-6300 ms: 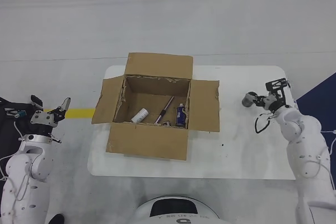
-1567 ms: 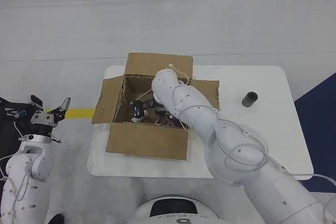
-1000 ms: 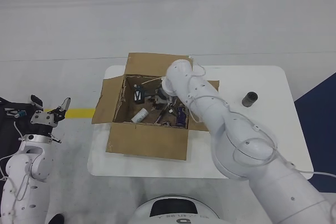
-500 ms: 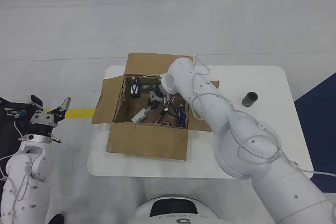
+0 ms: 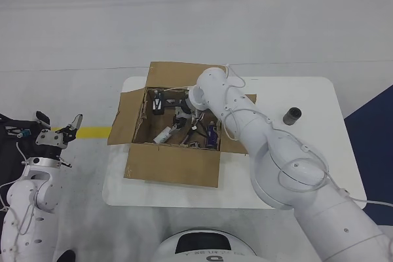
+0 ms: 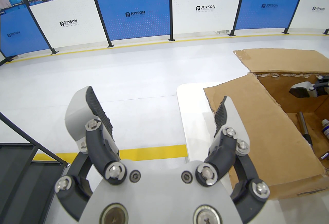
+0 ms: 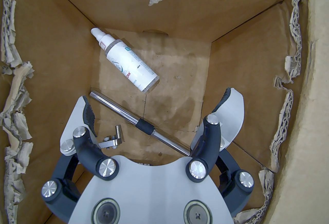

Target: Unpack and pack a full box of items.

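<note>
the table (image 5: pixel 295 177) carries an open box (image 5: pixel 173 165) with all four flaps folded out and its inner edges torn. on the box floor lie a white bottle (image 7: pixel 126 63) on its side, a shiny rod (image 7: pixel 138 123) with a dark band, a small metal bracket (image 7: pixel 113 141) just beside the rod, and a blue bottle (image 5: pixel 211 134) near the right wall.

to the right of the box, well apart from it, a dark cylinder (image 5: pixel 290 116) stands on the table. the left claw (image 6: pixel 156 96) is off the table on the left, over the floor and well apart from the box, its fingers spread and empty.

the right claw (image 7: pixel 158 97) hangs inside the box, near its middle, fingers spread wide and gripping nothing. the rod lies on the floor under the gap between those fingers, with the bracket close by one finger. the white bottle lies a little beyond the fingertips, apart from them. none of these things touches the claw.
</note>
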Motion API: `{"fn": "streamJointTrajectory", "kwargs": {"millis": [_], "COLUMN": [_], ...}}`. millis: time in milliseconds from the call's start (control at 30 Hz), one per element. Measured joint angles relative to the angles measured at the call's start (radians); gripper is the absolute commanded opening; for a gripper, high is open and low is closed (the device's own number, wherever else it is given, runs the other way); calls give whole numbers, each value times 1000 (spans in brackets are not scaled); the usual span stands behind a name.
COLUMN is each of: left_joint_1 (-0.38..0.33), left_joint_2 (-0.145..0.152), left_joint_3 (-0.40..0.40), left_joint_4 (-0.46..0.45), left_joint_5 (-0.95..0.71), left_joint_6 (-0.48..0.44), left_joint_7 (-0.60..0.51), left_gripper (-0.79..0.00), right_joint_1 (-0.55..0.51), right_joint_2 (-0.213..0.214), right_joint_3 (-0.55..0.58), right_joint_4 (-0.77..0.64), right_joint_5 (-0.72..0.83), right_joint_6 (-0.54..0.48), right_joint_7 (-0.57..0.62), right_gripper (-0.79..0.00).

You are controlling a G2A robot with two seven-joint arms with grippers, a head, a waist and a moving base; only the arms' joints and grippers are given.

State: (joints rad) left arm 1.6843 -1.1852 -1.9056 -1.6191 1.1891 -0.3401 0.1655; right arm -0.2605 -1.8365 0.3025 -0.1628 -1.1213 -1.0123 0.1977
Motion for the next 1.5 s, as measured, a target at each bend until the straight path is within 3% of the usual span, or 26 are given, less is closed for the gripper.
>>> {"fn": "streamJointTrajectory", "kwargs": {"millis": [333,567,867,1000,1300,1500], "left_joint_1": [0,0,0,0,0,0], "left_joint_2": [0,0,0,0,0,0], "left_joint_3": [0,0,0,0,0,0], "left_joint_4": [0,0,0,0,0,0], "left_joint_5": [0,0,0,0,0,0], "left_joint_6": [0,0,0,0,0,0], "left_joint_7": [0,0,0,0,0,0], "left_gripper": [0,0,0,0,0,0], "right_joint_1": [-22,-60,-104,-118,-167,-182], "right_joint_2": [21,55,111,147,204,242], "right_joint_3": [18,17,29,16,-19,-32], "right_joint_4": [-22,-86,-221,-272,-426,-549], "right_joint_5": [49,151,362,391,462,495], "right_joint_6": [-1,0,0,7,201,344], "right_joint_7": [85,276,583,619,811,954], "right_gripper": [0,0,-145,-188,-237,-409]}}
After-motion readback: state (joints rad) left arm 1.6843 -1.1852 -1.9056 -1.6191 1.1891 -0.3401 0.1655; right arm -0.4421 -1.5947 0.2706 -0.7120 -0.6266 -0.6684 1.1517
